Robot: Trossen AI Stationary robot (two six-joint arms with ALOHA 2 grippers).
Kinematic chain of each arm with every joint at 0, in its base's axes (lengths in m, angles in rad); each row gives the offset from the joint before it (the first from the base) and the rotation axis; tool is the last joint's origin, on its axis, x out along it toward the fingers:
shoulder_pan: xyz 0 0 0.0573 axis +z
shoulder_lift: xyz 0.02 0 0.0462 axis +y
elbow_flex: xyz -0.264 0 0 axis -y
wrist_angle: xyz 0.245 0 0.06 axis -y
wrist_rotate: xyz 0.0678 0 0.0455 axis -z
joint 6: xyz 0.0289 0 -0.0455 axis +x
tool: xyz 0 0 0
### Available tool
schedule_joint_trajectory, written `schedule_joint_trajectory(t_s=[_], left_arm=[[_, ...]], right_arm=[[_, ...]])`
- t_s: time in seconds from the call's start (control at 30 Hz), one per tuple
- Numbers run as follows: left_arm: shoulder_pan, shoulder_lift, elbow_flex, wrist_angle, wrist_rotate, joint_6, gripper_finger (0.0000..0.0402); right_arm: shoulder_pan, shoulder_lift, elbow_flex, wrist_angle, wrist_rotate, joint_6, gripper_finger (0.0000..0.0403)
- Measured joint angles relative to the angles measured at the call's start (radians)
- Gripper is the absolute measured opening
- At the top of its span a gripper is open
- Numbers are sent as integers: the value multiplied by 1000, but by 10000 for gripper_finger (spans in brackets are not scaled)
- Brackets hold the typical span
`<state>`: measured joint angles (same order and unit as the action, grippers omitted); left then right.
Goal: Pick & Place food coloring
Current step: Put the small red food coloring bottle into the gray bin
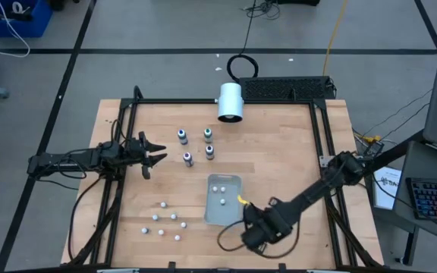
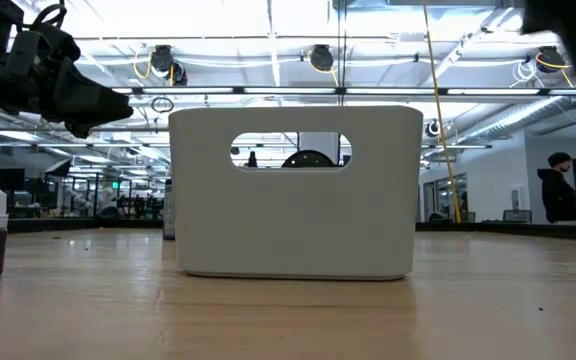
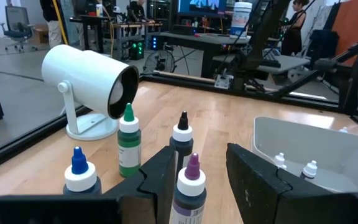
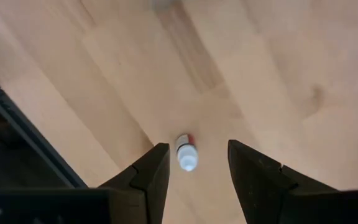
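Observation:
Four food coloring bottles stand upright on their bases mid-table: blue cap, green cap, purple cap and dark cap. The left wrist view shows them as blue, green, dark and purple. My left gripper is open, just left of the purple bottle and level with it, touching nothing. My right gripper is open near the table's near edge, pointing down over a tiny white-capped bottle standing on the wood.
A white tray holding small white-capped items sits right of centre. More small white pieces are scattered left of it. A large white cylinder stands at the far edge. A white handled bin fills the low view.

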<state>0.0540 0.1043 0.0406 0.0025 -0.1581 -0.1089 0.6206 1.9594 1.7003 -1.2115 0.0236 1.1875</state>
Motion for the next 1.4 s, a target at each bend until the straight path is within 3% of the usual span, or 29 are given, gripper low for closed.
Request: schedule_joint_trajectory(t_s=[0.2,0.4,1.4], left_arm=[[0,0,0,1,0,0,148],[0,0,0,1,0,0,147],[0,0,0,1,0,0,148]], right_arm=[[36,-23,-163,145,-33,101,150],[39,-23,-226,194,-79,109,151],[44,-24,-227,211,-106,121,151]])
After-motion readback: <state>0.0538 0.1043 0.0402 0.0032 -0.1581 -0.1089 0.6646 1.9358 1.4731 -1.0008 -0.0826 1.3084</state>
